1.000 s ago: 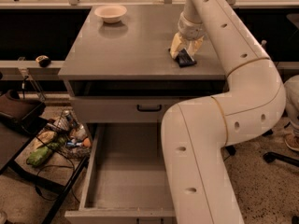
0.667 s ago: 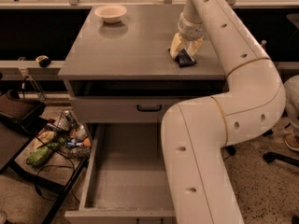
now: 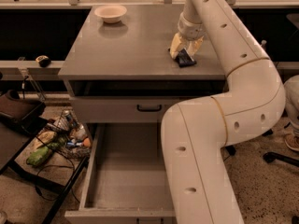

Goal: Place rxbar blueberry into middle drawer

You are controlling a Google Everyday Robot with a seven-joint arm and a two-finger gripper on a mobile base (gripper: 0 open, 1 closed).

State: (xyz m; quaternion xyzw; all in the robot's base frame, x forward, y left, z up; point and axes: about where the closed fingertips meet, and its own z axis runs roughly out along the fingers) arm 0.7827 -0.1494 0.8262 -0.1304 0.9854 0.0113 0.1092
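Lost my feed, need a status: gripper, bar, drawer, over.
Gripper low over cabinet top, at the rxbar blueberry. Bar not yet in middle drawer. Drawer open below, arm crosses over it.

Our arm (image 3: 201, 162) rises from 6 o'clock, bends at the elbow near 3 o'clock and runs back up toward 12 o'clock. There the wrist (image 3: 190, 28) turns down, and our claw (image 3: 185, 50) points downward, at about 1 o'clock from the middle.
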